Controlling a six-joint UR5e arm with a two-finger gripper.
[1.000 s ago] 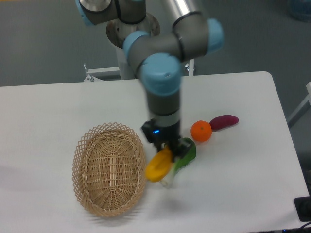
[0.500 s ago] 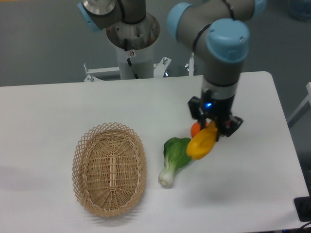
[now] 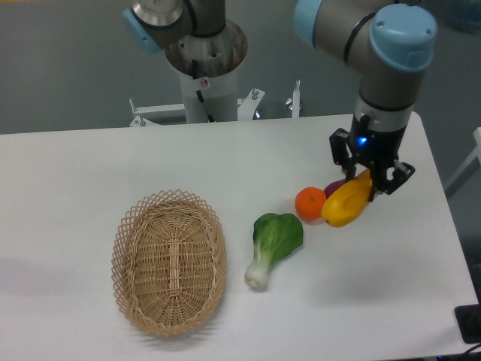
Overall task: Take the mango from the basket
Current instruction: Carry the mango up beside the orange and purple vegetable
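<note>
Pinching the mango (image 3: 346,208) at its upper right end, the gripper (image 3: 370,179) holds it just right of the orange (image 3: 310,203), far from the basket (image 3: 169,261), long axis slanting down-left.

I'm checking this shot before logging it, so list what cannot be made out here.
1. Purple vegetable: mostly hidden behind the mango and the orange; its full shape cannot be told.
2. Gripper fingertips: their contact with the mango is hidden by the fruit and the wrist above.
3. Whether the mango touches the table or hangs above it: one view cannot settle this.
</note>
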